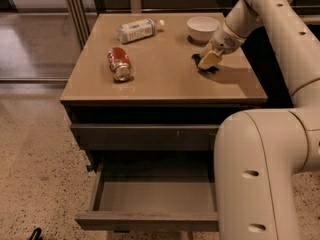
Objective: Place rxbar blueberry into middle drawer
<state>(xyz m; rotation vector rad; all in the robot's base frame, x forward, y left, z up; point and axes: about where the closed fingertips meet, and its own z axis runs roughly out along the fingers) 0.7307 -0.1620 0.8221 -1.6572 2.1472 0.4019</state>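
Your gripper (209,60) down on rxbar blueberry (211,70) near table (165,86) right edge, beside bowl (203,28); jaws' state: cannot tell. Middle drawer (150,221) stands open.

You see the tool (206,62), matt cream plastic, down at the dark-wrapped rxbar blueberry (212,69) on the smooth, matt tan surface (165,81). The middle drawer (155,196) looks smooth grey inside; the red can (120,64) is shiny metal.
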